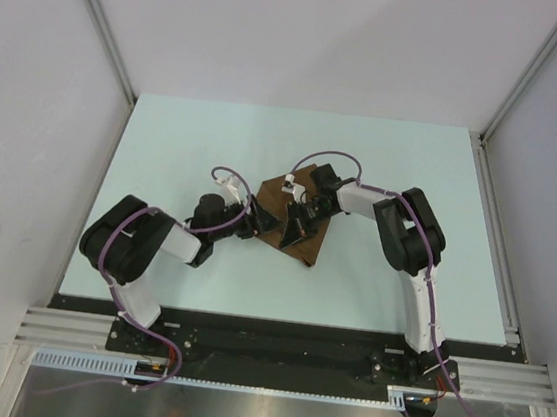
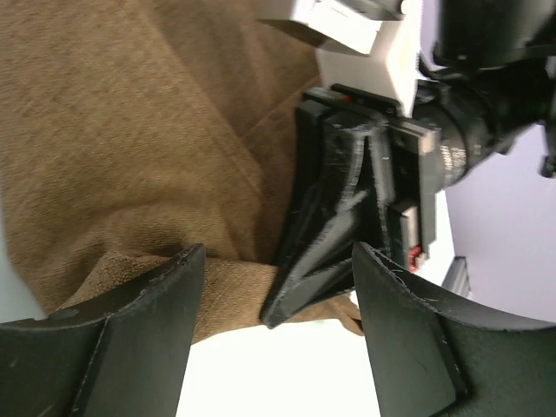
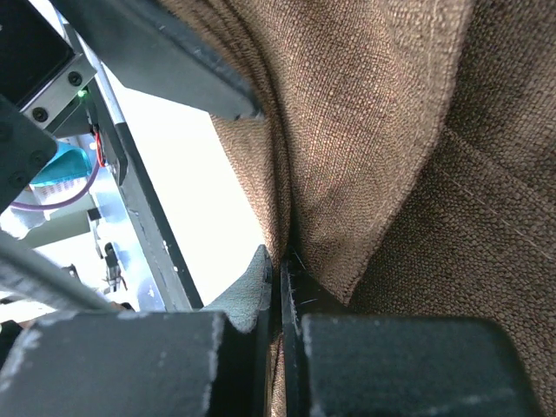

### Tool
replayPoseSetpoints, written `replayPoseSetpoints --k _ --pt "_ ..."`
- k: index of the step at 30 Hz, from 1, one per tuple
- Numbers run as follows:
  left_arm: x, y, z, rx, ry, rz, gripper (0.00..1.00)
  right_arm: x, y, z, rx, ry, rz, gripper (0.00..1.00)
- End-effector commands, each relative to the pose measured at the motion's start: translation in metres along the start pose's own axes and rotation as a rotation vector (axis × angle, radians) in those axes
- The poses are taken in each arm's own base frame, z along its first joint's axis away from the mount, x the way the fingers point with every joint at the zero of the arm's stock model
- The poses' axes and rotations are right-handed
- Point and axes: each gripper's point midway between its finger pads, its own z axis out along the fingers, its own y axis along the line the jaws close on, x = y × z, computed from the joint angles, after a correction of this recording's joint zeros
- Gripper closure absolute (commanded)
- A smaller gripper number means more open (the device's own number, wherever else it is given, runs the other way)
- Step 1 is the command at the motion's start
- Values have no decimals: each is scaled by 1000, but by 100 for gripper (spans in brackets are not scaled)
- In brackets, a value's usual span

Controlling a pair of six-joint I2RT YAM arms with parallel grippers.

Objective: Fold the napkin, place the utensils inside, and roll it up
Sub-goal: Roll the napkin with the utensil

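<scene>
Right jaws tight on a fold of brown napkin (image 3: 391,130), left jaws wide apart.

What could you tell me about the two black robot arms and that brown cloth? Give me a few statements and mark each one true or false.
1. The right gripper is pinching a fold of the plain brown cloth napkin. True.
2. The left gripper is clamped shut. False: its two black fingers stand well apart, open, at the napkin's edge.
3. The napkin is rolled into a tight tube. False: it is still a loose sheet with creases and a raised fold.
4. Both arms reach in to the napkin near the middle of the pale flat table. True.
</scene>
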Motion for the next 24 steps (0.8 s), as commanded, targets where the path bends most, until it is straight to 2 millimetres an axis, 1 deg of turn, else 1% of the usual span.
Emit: replayPoseSetpoints --k 1,5,6,7,8,10,11,12,13,14,16,17,18,19,20,21,22,23,24 --pt "-7 14 5 -75 -28 49 26 19 -47 7 144 38 39 100" --pt "4 28 4 -114 3 53 27 16 -46 7 142 32 32 100" --pt "6 32 4 -127 7 56 27 14 -43 5 140 25 24 97" --pt "10 36 3 -140 22 52 27 13 -40 4 134 20 38 93" --pt "12 38 2 -151 24 51 27 11 -37 3 128 13 33 84" --pt "15 45 -1 -174 34 47 27 4 -28 -2 116 -6 16 72" --pt "17 47 -1 -182 38 46 27 2 -24 -4 113 -14 10 69" --pt "18 48 -2 -187 40 43 27 -1 -21 -7 113 -25 0 61" --pt "20 50 -2 -191 46 39 27 -6 -16 -12 116 -41 -12 57" --pt "22 51 -1 -190 51 36 27 -7 -16 -15 125 -48 -11 52" --pt "24 51 -2 -183 53 18 28 -11 -17 -24 143 -73 -11 50" --pt "26 53 -2 -187 54 13 28 -15 -13 -32 147 -95 -19 48" --pt "27 54 -3 -190 57 8 28 -11 -14 -35 154 -100 -10 47" --pt "28 55 -3 -194 56 7 28 -11 -13 -39 159 -112 -10 47" --pt "28 55 -3 -193 56 8 28 -16 -9 -51 164 -146 -22 46" --pt "28 56 -3 -194 56 7 28 -10 -10 -53 167 -147 -17 45" --pt "28 56 -3 -193 53 6 28 -9 -10 -57 182 -159 -21 45" --pt "29 56 -3 -193 53 4 28 -11 -6 -65 193 -182 -37 45" --pt "29 56 -3 -194 54 2 28 -3 -10 -67 210 -176 -33 44"
